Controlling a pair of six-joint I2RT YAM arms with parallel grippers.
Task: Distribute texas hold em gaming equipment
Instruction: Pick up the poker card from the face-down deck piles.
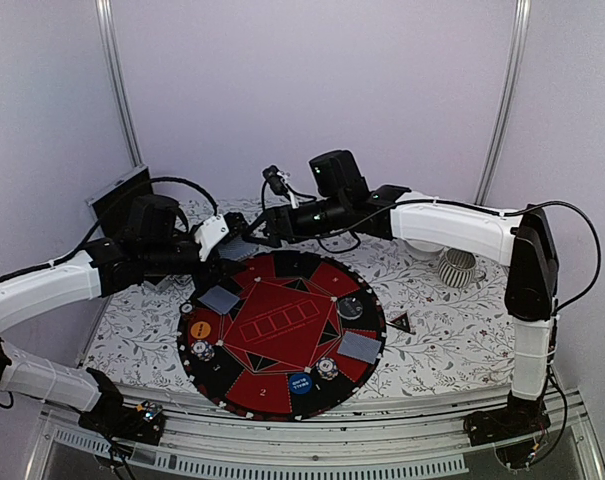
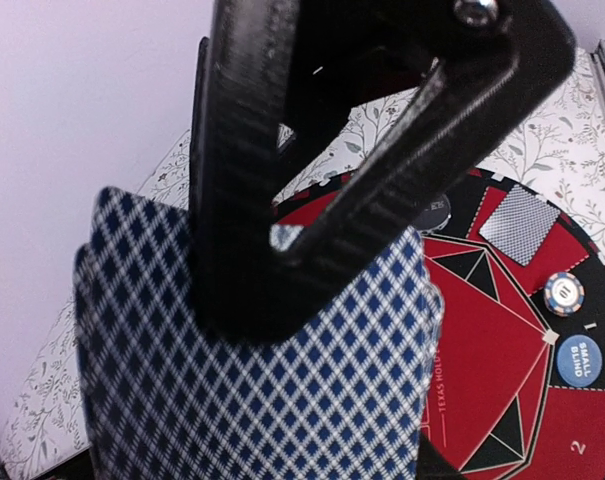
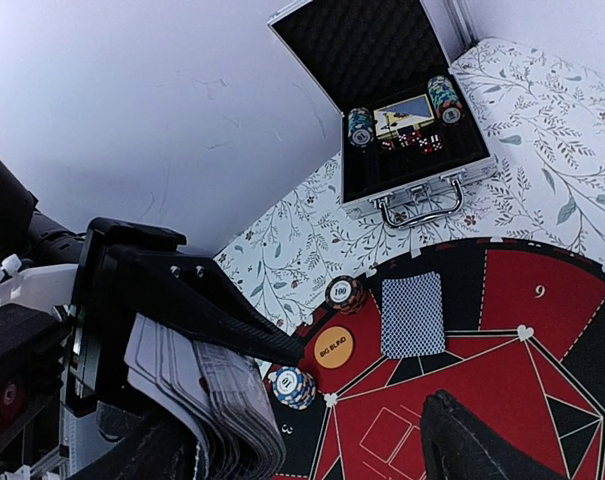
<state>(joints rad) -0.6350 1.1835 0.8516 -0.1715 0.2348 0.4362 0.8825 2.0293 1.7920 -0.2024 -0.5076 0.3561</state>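
The left end effector (image 2: 282, 265) is clamped on a deck of blue-and-white diamond-backed playing cards (image 2: 262, 400), held above the far-left rim of the round red-and-black game mat (image 1: 282, 345). The right end effector (image 3: 312, 445) stands wide, its fingers either side of the deck; contact unclear.

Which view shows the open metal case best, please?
The right wrist view: the metal case sits unobstructed, lid up, chip stacks inside. The top external view shows only its lid behind the left arm; the left wrist view misses it.
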